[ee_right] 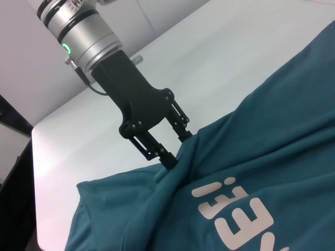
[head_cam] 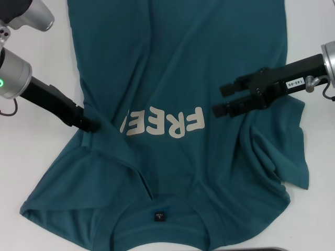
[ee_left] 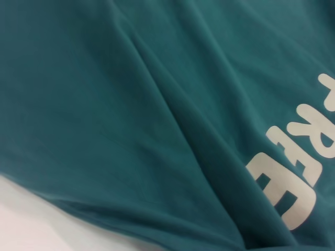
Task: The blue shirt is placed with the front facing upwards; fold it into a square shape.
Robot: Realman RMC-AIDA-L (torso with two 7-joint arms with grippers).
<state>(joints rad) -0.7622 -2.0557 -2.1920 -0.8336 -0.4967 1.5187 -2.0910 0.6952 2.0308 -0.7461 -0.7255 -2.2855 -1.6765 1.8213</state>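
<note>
The blue shirt (head_cam: pixel 172 63) lies front up on the white table (head_cam: pixel 314 26), its collar and dark label (head_cam: pixel 158 216) toward me and the white letters "FREE" (head_cam: pixel 162 121) across the chest. My left gripper (head_cam: pixel 91 125) is at the shirt's left edge near the armpit, part open at a raised fold of cloth. From the right wrist view that left gripper (ee_right: pixel 176 149) has fabric bunched between its fingers. My right gripper (head_cam: pixel 219 99) hovers open over the shirt's right side, beside the letter F. The left wrist view shows creased shirt (ee_left: pixel 131 104), some white letters and a patch of bare table.
The right sleeve (head_cam: pixel 280 157) lies crumpled in folds; the left sleeve (head_cam: pixel 49 193) spreads flat. Bare table (ee_right: pixel 183 68) shows on both sides of the shirt. A thin dark edge (head_cam: pixel 261 249) runs along the table's near side.
</note>
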